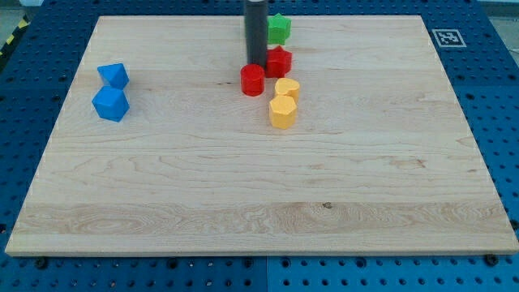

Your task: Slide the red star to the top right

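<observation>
Two red blocks are sitting upper centre: the red star [279,62] and, lower left, a red cylinder [252,80]. My tip [256,64], a bare rod with no fingers, is moving at the star's left edge, so pushing rightward and slightly upward should be avoiding the green block [279,28].

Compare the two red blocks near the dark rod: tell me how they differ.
The red star-shaped block has a notched outline; the red round block is a smooth cylinder. The star lies at the view's right of my tip; the cylinder sits just below it, toward the view's bottom. The star is nearer the green block; the cylinder is farther. Both are red and similar in size.
</observation>
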Controlling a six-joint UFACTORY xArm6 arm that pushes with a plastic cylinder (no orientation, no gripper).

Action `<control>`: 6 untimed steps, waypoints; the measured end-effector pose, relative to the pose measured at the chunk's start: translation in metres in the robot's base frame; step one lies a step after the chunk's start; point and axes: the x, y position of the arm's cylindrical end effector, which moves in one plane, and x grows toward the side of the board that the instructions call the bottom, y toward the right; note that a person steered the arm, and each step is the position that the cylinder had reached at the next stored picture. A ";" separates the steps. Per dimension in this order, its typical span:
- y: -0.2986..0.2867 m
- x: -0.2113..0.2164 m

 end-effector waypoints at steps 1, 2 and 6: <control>0.040 0.000; 0.067 0.000; 0.119 0.000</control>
